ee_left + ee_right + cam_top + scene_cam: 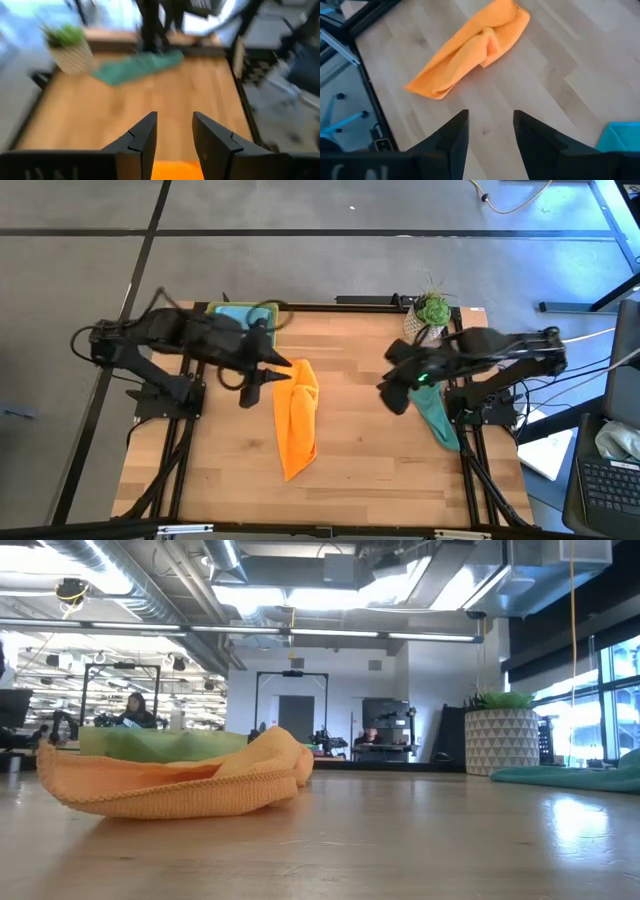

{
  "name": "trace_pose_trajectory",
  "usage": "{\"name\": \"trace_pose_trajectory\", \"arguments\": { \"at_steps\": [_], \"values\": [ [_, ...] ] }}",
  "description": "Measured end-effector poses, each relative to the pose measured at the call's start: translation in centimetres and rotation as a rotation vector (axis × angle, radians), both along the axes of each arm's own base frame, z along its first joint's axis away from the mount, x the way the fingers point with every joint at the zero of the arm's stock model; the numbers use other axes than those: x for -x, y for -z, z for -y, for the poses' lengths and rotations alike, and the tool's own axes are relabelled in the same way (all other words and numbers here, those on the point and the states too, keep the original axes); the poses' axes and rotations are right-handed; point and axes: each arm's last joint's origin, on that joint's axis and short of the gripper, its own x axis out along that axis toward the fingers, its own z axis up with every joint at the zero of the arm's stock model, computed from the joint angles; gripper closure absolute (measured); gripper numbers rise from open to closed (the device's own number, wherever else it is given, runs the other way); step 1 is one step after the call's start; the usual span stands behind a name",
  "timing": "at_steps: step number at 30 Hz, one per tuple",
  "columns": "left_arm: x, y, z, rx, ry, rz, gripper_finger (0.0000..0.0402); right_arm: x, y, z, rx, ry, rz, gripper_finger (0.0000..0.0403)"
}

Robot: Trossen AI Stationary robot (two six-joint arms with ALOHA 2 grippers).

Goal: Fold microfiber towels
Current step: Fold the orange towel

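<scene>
Your crumpled orange microfiber towel (pixel 297 418) lies loosely bunched mid-bench (pixel 360 470). Your left gripper (pixel 252 392) hovers just beside the towel's far end, arm reaching inward, fingers (pixel 142 140) parted and holding nothing. Your right gripper (pixel 394 396) hangs well apart from that towel, fingers (pixel 455 135) parted and empty, above a teal cloth (pixel 437 420).

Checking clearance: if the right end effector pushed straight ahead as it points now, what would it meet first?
Probably the crumpled orange microfiber towel; the open right end effector aims across bare wooden tabletop towards it, though depth is unclear.
</scene>
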Motion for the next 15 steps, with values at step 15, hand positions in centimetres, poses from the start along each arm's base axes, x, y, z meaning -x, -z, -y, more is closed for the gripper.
{"name": "trace_pose_trajectory", "arguments": {
  "at_steps": [15],
  "values": [
    [-5.0,7.6,6.3,-0.052,0.335,-0.374,0.0285,6.7,-2.5,-0.3,0.029,-0.228,0.017,0.0245]
  ]
}}
